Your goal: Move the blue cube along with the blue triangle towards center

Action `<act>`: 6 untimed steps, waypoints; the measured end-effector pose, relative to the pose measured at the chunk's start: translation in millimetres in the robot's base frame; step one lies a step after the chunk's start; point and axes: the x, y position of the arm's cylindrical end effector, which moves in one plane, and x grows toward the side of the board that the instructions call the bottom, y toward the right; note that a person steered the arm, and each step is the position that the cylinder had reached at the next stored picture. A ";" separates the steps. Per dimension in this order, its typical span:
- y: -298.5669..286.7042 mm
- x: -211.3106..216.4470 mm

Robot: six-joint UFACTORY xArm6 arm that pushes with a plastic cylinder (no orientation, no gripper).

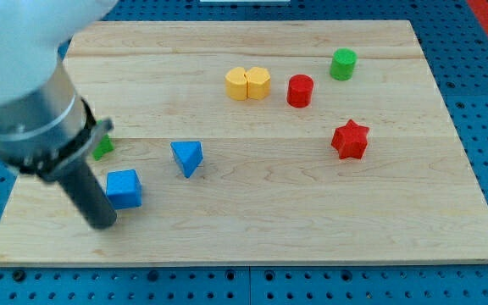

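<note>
The blue cube (124,188) lies at the lower left of the wooden board (252,220). The blue triangle (187,157) lies a little up and to the right of it, apart from it. My tip (102,224) rests on the board just left of and below the blue cube, close to its lower left corner. I cannot tell if it touches the cube. The dark rod rises up and left into the large pale arm body.
A green block (102,147) is partly hidden behind the arm at the left. A yellow hexagon (238,84) and a yellow heart (258,82) touch at the top centre. A red cylinder (300,91), a green cylinder (343,64) and a red star (350,140) lie at the right.
</note>
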 end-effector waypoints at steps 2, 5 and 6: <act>5.6 -29.8; 23.0 -52.9; 60.4 -58.2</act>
